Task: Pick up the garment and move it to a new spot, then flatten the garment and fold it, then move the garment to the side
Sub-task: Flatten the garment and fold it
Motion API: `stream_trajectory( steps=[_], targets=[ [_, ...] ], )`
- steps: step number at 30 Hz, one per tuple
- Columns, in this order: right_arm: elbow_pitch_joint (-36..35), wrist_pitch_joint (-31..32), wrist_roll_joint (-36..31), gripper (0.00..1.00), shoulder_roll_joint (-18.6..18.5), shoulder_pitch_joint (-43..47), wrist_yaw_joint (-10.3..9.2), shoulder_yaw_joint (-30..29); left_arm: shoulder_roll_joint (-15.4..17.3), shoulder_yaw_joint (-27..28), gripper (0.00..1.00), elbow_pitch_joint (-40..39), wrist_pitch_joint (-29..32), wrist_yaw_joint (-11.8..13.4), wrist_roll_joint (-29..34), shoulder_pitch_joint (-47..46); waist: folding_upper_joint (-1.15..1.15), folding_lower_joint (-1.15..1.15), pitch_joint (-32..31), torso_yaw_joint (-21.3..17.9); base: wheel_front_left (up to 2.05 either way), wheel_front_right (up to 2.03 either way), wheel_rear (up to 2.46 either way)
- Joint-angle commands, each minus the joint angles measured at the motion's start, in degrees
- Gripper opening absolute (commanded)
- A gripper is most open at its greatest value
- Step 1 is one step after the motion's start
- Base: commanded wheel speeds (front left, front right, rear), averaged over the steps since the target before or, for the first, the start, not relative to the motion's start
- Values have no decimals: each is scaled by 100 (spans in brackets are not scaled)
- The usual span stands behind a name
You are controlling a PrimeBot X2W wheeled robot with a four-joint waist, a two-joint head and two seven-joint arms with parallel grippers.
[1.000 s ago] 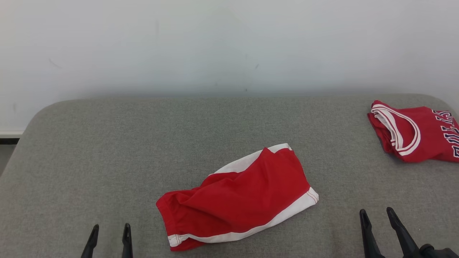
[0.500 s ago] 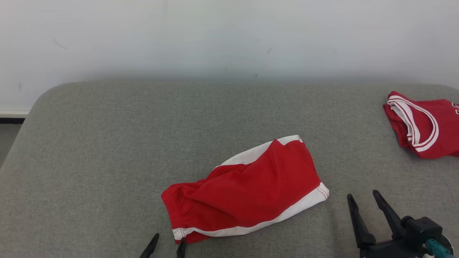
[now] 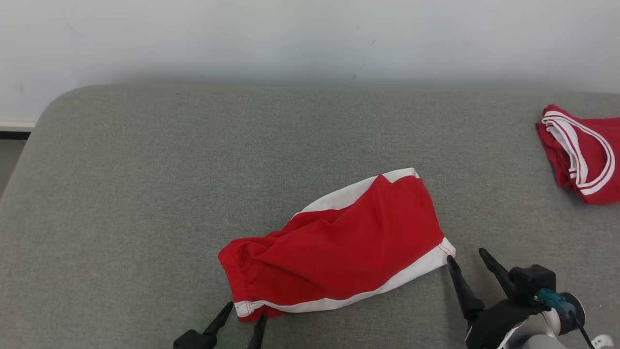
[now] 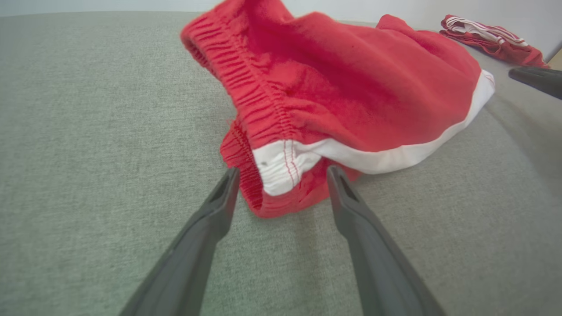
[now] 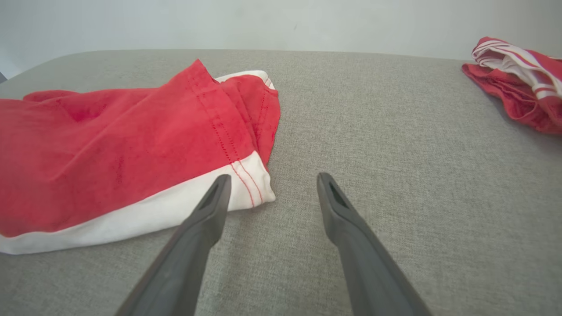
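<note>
- Red shorts (image 3: 339, 247) with white side bands lie rumpled, slantwise, on the grey fabric-covered worktop (image 3: 145, 169), middle-near part, waistband end toward my left.
- Left jaws: wide, holding nothing. In the head view their tips sit at the near-left corner of the shorts.
- Right jaws: wide too, holding nothing. Their tips are at the white hem corner (image 3: 445, 249) on the right end of the shorts, with the inner tip touching it or just beside it; can't tell which.
- Other thing around: a folded red jersey (image 3: 581, 155) with white-striped trim, far right of the worktop, well apart from the shorts and cut by the frame edge.
- White wall (image 3: 290, 39) runs behind the worktop's far edge.
- Left wrist view adds the gathered elastic waistband (image 4: 259, 101). Its white-banded corner lies between my left jaws' two tips, cloth close to both.
- That view also catches a dark fingertip (image 4: 535, 81) of my right arm at the frame's right edge, past the white hem, and the jersey far back.
- Right wrist view adds red double stitching on the hem corner. One finger's tip overlaps the white band, the other is over bare worktop.
- In that view the jersey sits at upper right, with only grey worktop between it and the right jaws.
</note>
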Motion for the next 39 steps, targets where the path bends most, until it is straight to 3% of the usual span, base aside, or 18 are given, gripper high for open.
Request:
stream_trajectory(
  steps=[1,6,7,8,9,10,11,17,27,33,39],
  targets=[
    [104,-45,39,100,5,-93,-17,48,29,-28,100,32,-18,8,-64,-91,0,-1,47,32,0,0,0],
    [638,-118,231,100,42,-468,-17,366,33,-227,100,165,-18,7,-143,-264,0,-1,128,105,0,0,0],
    [720,-141,259,100,50,-518,-17,434,37,-265,93,176,-18,7,-159,-300,0,-1,144,116,0,0,0],
    [800,-152,286,87,59,-570,-17,486,34,-316,75,188,-18,7,-190,-329,0,-1,160,124,0,0,0],
    [885,-155,327,34,68,-620,-17,547,37,-353,30,199,-18,7,-221,-352,0,-1,176,133,0,0,0],
    [965,-163,374,9,73,-671,-17,609,46,-380,11,203,-18,7,-242,-380,0,-1,196,142,0,0,0],
    [1037,-178,416,0,73,-735,-17,659,44,-410,1,212,-18,7,-284,-408,0,-1,211,149,0,0,0],
    [1059,-251,629,0,-9,-857,-17,825,31,-525,0,65,-18,7,-386,-470,0,-1,206,173,0,0,0],
    [-394,-250,495,0,-267,-244,-17,432,267,-96,0,-1096,-17,7,-117,-227,0,-1,-57,-5,0,0,0],
    [-848,-239,548,0,-256,-839,-17,484,579,-56,0,-1504,-18,7,-139,-1001,0,-1,54,-180,0,0,0],
    [-858,34,675,0,-319,-2082,-17,567,1062,-470,0,-1560,285,8,-440,-2641,0,-1,512,-290,0,0,0]
  ],
)
